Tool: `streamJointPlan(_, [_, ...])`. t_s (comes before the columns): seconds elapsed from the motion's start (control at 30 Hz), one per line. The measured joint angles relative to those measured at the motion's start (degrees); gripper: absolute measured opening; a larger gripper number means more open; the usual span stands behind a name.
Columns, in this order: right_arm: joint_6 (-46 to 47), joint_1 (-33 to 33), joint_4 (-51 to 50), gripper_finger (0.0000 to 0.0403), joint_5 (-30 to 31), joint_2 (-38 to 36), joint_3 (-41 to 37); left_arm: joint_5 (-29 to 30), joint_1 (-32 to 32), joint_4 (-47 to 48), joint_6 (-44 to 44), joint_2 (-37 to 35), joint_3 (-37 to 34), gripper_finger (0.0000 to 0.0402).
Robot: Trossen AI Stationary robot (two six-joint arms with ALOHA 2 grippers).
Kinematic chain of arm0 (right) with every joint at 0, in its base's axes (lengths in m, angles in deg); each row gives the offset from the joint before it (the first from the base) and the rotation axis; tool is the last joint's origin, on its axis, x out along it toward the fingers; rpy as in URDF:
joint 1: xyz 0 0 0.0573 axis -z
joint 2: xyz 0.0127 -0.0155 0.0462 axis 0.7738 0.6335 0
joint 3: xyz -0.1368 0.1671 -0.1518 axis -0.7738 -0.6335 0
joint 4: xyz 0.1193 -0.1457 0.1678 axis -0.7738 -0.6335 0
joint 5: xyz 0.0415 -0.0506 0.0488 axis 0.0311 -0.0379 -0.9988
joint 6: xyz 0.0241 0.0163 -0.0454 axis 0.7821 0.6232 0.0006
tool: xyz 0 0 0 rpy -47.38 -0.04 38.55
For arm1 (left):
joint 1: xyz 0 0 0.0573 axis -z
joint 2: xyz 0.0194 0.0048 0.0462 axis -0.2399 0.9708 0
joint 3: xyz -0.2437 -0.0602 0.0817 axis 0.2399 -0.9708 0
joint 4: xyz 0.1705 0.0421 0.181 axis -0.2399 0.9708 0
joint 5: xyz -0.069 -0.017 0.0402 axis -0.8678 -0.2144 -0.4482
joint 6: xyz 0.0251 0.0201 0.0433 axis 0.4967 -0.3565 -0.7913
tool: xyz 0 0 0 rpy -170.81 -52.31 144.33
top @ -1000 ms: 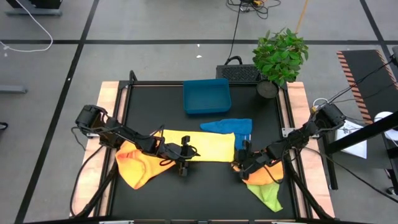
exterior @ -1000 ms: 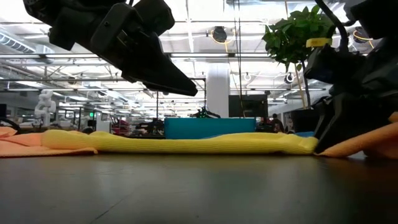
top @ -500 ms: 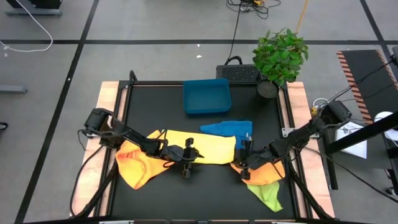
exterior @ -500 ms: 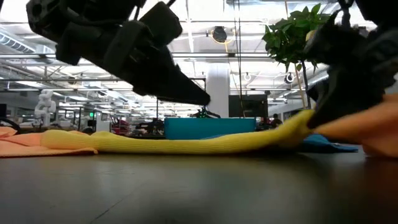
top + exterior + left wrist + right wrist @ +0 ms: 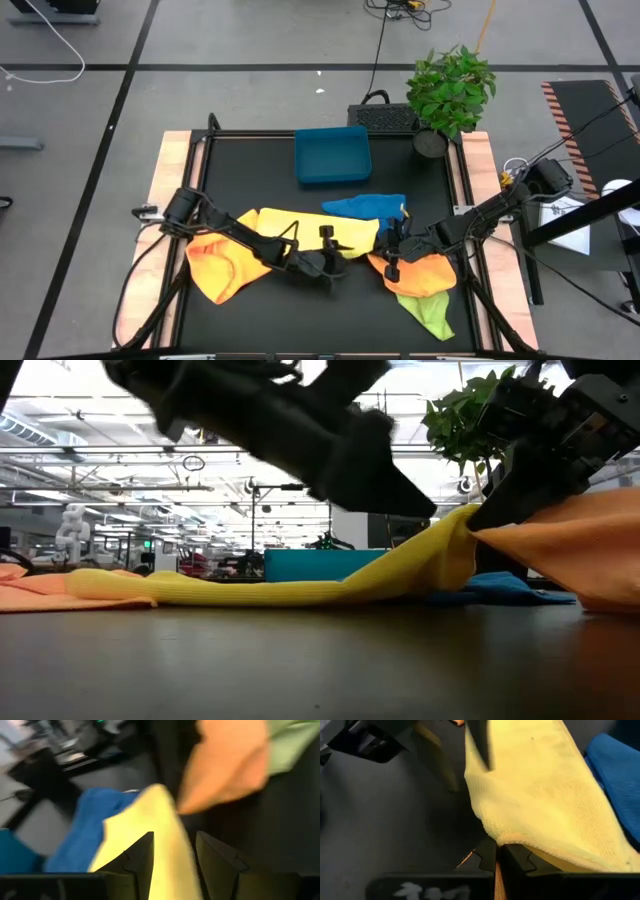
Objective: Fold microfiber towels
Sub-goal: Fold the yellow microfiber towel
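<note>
So from where I'm standing, going left to right across the table: there's an orange towel (image 5: pixel 222 268) bunched up at the left front, partly under the left arm. Then the pale yellow towel (image 5: pixel 300 232), which is the one being worked on. It lies stretched out sideways, long axis running left-right across the middle of the black table (image 5: pixel 330 320).

The left gripper (image 5: pixel 326 257) hovers over the front edge of the yellow towel, about mid-length. Its fingers are apart with the towel edge running between them in its wrist view, but I can't tell if it's actually touching cloth.

Further right, the right gripper (image 5: pixel 390 254) is pinched closed on the right-hand end of the yellow towel, and from table level you can see that end lifted off the surface while the rest still lies flat. So the free length of the towel stretches away leftward from the right gripper, toward the left one. My guess is the fold goes right end over to the left.

Stuff around it: a blue towel (image 5: pixel 366 205) just behind the lifted end, another orange towel (image 5: pixel 425 274) and a lime green towel (image 5: pixel 428 313) under the right arm. The blue tray (image 5: pixel 332 155) and the potted plant (image 5: pixel 450 92) sit at the back, well clear. The left gripper itself looks like the only thing in the fold's path.
</note>
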Motion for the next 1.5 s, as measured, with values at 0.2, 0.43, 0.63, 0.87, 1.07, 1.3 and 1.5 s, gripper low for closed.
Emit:
streamJointPlan(0.2, [-0.1, 0.0, 0.3, 0.0004, -0.2, 0.0, 0.0, 1.0, -0.4, 5.9, -0.4, 3.0, 6.6, 0.0147])
streamJointPlan(0.43, [-0.4, 0.0, 0.8, 0.0004, -0.2, 0.0, 0.0, 0.3, -0.2, 7.1, -2.1, 5.9, 11.6, 0.0147])
streamJointPlan(0.63, [-0.3, 0.0, 0.9, 0.0004, -0.2, 0.0, 0.0, 2.6, -0.8, 9.2, -1.7, 6.0, 11.8, 0.0147])
streamJointPlan(0.87, [-0.4, 0.0, 1.5, 0.0004, -1.1, 0.0, 0.0, 2.6, -2.0, 11.3, 0.5, 6.0, 11.8, 0.0147])
streamJointPlan(1.07, [-0.5, 0.0, 1.6, 0.0004, -1.1, 0.0, 0.0, 2.6, -2.1, 11.4, -0.8, 6.0, 11.8, 0.0136])
streamJointPlan(1.3, [-0.6, 0.0, 1.6, 0.0004, -1.2, 0.0, 0.0, -0.9, -2.0, 11.5, -1.3, 6.0, 11.8, 0.0042])
streamJointPlan(1.5, [-2.6, 0.0, 1.2, 0.0014, -5.3, 0.0, 0.1, -1.6, -2.0, 13.4, -2.3, 6.0, 11.8, 0.0007])
